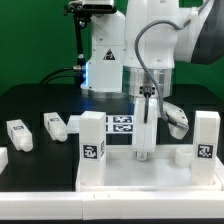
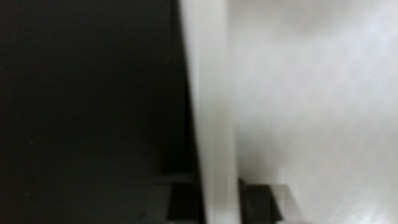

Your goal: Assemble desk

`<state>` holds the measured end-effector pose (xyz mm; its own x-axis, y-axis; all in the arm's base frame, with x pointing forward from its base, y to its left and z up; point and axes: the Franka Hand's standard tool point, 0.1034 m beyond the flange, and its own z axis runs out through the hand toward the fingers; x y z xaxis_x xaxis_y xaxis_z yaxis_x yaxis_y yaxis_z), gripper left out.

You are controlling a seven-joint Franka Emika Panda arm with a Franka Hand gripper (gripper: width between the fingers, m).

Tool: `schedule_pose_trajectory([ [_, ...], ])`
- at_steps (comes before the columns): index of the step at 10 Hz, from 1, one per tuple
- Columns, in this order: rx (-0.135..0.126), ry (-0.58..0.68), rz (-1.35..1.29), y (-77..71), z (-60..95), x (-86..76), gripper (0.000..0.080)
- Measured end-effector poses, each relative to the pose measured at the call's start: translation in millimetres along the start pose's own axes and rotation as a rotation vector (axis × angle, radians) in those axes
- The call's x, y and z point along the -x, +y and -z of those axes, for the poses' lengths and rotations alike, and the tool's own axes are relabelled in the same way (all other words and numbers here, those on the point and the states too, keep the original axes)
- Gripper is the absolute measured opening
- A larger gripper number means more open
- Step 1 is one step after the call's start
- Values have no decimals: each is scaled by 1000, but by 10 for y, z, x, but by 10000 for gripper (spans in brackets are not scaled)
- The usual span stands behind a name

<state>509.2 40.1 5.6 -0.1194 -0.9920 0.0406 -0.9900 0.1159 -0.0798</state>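
Observation:
The desk's white flat panel [image 1: 150,176] lies at the front of the black table. My gripper [image 1: 145,152] reaches straight down onto its far edge. In the wrist view the panel's thin white rim [image 2: 217,100] runs between the two dark fingers [image 2: 185,205], which are closing on it from both sides, so my gripper [image 2: 221,204] is not yet shut on the rim. Beside the rim is the panel's white face [image 2: 320,110]. Two upright white blocks with tags [image 1: 92,142] [image 1: 205,138] stand at the panel's near corners. I cannot tell whether they are joined to it.
Loose white legs lie on the table at the exterior view's left [image 1: 18,135] [image 1: 55,125], and one lies near the right block [image 1: 185,155]. The marker board [image 1: 120,125] lies just behind the gripper. The robot's white base [image 1: 105,60] stands at the back.

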Motion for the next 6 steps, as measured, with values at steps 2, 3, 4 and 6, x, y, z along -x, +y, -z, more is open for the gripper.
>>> schedule_pose_trajectory([
  [2, 0, 0, 5, 1, 1, 1, 52],
  [3, -2, -3, 9, 9, 30, 20, 52],
  [4, -12, -13, 33, 1, 121, 35, 52],
  [6, -45, -48, 97, -73, 435, 3, 52],
])
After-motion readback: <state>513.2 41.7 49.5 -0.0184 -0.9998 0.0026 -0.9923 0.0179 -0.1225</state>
